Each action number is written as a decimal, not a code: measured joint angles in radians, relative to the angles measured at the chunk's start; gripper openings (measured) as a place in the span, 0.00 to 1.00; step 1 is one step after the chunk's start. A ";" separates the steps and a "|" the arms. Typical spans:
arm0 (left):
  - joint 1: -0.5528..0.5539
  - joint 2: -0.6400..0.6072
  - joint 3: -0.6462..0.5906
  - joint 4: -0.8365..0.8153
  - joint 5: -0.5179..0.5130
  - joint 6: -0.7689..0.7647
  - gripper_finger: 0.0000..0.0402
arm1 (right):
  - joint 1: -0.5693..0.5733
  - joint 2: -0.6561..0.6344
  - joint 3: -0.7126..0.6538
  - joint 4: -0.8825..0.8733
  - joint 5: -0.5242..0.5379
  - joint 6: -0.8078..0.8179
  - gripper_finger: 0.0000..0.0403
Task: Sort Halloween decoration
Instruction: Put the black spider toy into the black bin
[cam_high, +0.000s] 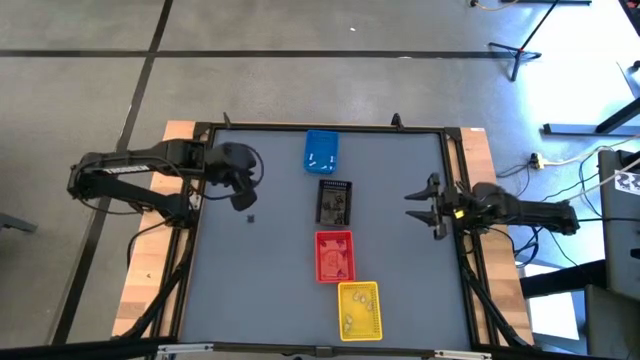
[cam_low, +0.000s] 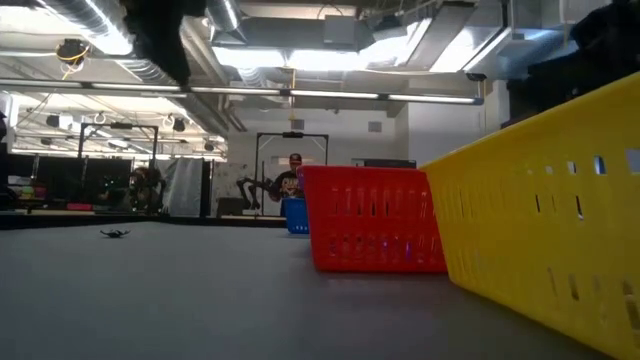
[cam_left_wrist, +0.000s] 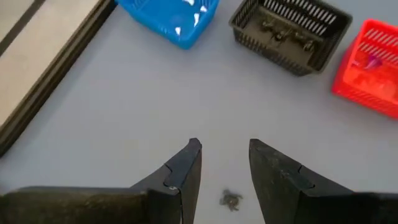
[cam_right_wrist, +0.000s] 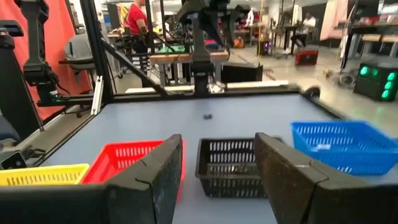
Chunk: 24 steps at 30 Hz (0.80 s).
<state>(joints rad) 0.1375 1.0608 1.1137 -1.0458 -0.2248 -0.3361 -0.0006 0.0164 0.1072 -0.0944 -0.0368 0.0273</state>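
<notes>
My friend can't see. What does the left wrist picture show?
The left gripper hangs open above a tiny dark spider decoration lying on the grey table. Farther off stand a blue tray, a black tray and a red tray.

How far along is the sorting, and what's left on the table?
Mostly done, it seems: the blue tray, black tray, red tray and yellow tray each hold small pieces. In hand: the left gripper, open, hovers over one dark piece on the table. Left: grasp and drop that piece. The right gripper waits open at the right edge.
</notes>
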 joint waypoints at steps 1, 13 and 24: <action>0.000 0.003 0.000 -0.009 0.001 -0.008 0.31 | 0.000 -0.002 -0.009 0.002 0.000 0.011 0.49; 0.000 0.071 -0.007 -0.094 -0.002 -0.050 0.31 | 0.000 0.005 -0.091 0.098 0.007 0.020 0.49; 0.000 0.157 -0.158 -0.088 0.040 -0.048 0.32 | 0.000 0.006 -0.091 0.096 0.010 0.019 0.49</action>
<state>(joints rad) 0.1371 1.2178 0.9559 -1.1334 -0.1848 -0.3836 -0.0006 0.0219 0.0158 0.0017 -0.0269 0.0467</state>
